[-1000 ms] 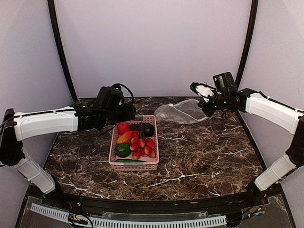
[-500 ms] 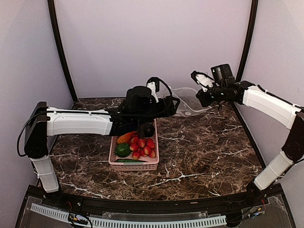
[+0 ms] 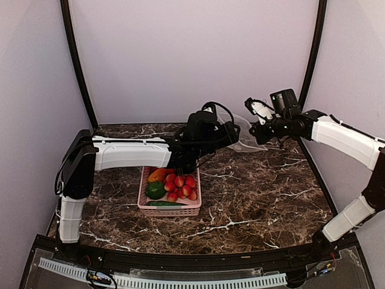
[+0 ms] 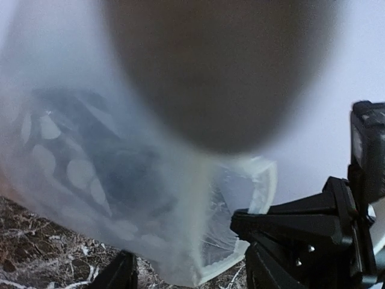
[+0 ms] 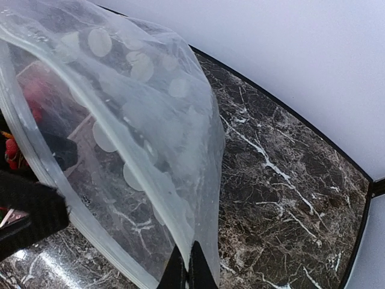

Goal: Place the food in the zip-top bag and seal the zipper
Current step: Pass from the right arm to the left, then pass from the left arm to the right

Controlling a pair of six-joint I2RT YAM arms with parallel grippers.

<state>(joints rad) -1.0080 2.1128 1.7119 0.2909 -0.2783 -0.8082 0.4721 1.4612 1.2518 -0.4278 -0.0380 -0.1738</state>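
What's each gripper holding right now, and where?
Right gripper pinches the zip-top bag by its mouth edge. Left gripper: cannot tell, view blurred.

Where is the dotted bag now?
The bag hangs above the far edge of the table, right of centre, in the top view, pinched by the right gripper, the left gripper just left of it, the pink basket nearer the camera.

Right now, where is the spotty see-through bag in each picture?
Top external: the dotted bag is near the back, just right of middle.
Left wrist: the dotted bag fills the left and middle, close and blurry.
Right wrist: the dotted bag covers the left half, pinched at the bottom by the right gripper.
Shared landmark: the marble table.
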